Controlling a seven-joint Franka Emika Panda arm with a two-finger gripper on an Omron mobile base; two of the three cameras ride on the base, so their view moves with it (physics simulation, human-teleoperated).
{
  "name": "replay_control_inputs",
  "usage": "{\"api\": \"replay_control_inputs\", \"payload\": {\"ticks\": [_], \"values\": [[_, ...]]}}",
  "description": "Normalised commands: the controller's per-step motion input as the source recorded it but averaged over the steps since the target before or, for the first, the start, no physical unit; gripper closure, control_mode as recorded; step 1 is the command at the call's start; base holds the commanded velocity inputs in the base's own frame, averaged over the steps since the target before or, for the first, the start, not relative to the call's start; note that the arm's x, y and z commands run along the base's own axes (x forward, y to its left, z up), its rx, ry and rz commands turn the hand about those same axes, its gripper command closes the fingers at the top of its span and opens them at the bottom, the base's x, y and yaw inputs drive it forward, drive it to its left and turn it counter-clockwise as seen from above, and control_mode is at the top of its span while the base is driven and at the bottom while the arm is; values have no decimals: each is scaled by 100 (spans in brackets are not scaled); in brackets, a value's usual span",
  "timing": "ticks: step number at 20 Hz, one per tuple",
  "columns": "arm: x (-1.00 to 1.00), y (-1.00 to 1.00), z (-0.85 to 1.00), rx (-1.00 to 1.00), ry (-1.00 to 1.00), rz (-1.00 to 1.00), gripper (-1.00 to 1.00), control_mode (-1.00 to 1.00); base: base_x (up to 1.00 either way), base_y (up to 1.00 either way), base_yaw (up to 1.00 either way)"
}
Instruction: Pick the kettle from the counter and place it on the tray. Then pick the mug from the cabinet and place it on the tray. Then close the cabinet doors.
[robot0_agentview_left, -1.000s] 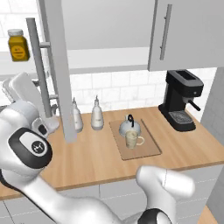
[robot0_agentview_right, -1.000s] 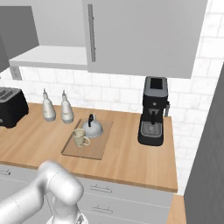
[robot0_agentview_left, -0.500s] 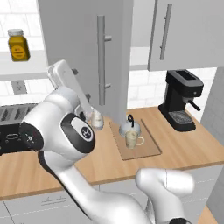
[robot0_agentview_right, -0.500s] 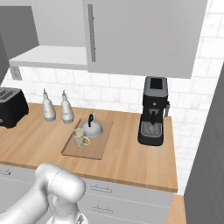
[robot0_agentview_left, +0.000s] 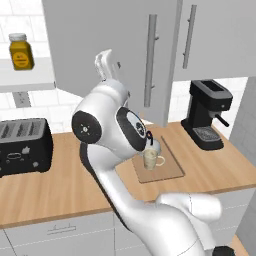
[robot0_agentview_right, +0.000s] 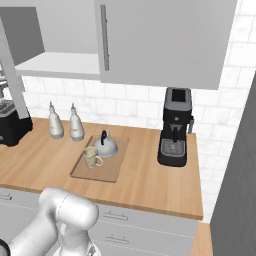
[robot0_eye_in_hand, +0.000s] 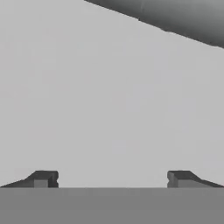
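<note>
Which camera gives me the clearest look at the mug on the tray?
The right base view: the mug stands unobstructed on the tray, handle showing. In the left base view the arm crowds the mug, hiding part of the kettle behind it. The hand view faces a flat grey panel.

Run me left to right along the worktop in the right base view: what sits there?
Toaster → first whitish bottle → second whitish bottle → mug and then kettle, both on the tray → coffee machine.
</note>
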Motion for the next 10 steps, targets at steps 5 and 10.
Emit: {"api": "replay_control_inputs", "payload": {"ticks": [5,10], "values": [[64,-46,28,9,0,5,-100,-100,0,0,0],[87,-33,19,11,0,12,-100,-100,0,0,0]]}}
